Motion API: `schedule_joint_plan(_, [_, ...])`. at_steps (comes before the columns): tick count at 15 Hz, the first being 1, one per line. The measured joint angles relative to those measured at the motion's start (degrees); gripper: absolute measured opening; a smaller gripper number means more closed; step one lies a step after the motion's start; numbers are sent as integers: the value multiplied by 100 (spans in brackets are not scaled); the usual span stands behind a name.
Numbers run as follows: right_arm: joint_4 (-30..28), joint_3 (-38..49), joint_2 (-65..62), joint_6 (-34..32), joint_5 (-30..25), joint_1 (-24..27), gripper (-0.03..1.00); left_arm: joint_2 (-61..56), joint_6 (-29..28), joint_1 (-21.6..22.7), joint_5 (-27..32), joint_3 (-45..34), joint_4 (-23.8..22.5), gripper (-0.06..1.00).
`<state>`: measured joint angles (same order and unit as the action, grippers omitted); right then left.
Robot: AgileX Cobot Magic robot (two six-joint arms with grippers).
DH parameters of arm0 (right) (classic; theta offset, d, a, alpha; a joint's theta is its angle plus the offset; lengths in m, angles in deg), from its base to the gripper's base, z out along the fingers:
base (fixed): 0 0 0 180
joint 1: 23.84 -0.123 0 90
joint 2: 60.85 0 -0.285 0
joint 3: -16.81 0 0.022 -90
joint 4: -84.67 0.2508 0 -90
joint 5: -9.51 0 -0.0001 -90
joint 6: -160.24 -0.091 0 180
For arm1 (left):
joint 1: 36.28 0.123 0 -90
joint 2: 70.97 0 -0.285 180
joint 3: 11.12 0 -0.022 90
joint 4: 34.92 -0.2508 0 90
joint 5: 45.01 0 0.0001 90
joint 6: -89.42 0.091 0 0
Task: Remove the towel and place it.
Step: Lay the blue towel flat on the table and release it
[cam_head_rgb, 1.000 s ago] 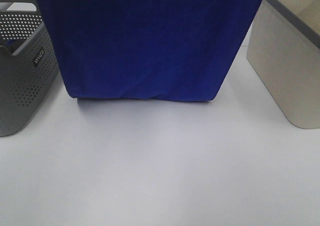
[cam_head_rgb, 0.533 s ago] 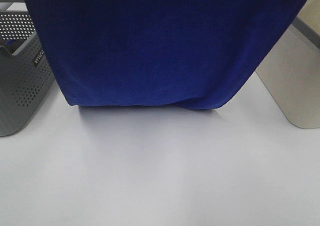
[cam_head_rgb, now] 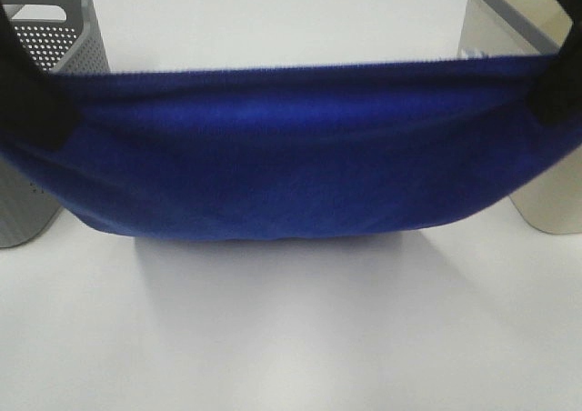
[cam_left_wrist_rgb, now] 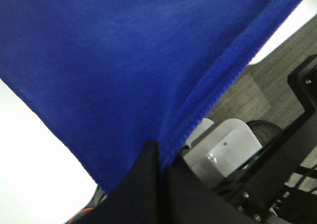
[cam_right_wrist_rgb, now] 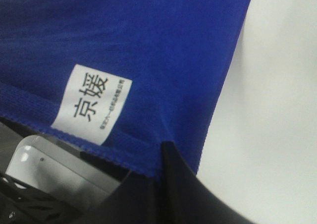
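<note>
Between clamped end effectors [cam_left_wrist_rgb: 158, 147] [cam_right_wrist_rgb: 161, 145], towel [cam_head_rgb: 291, 165] stretched, sagging.

Royal-blue fine-woven towel [cam_head_rgb: 291, 156], white black-printed tag [cam_right_wrist_rgb: 93, 104]; grey perforated basket [cam_head_rgb: 45, 43]; beige bin [cam_head_rgb: 555, 202]; white table [cam_head_rgb: 291, 338].

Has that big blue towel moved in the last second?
Yes. The towel has come down: its top edge, earlier out of view above, now crosses the grey basket below its rim, and its bottom edge hangs nearer that basket's base.
</note>
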<state>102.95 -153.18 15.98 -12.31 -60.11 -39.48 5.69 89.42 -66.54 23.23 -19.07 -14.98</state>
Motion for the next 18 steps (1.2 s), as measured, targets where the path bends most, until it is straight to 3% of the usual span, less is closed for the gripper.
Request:
schedule_joint_plan(5, [602,1530,-602,-52,11,-6,2,-682,-52,0,-74,-1484,722,0])
schedule_joint_plan(10, [1186,2469,-745,-63,11,-6,2,-1123,-132,0,-97,-2785,1381,0])
schedule_joint_plan(12, [1398,2962,-693,-63,-6,-6,2,-1071,0,0,-183,-3386,1478,0])
schedule_joint_plan(18, [1570,3507,269,11,6,-11,2,-304,344,0,-275,-3747,1455,0])
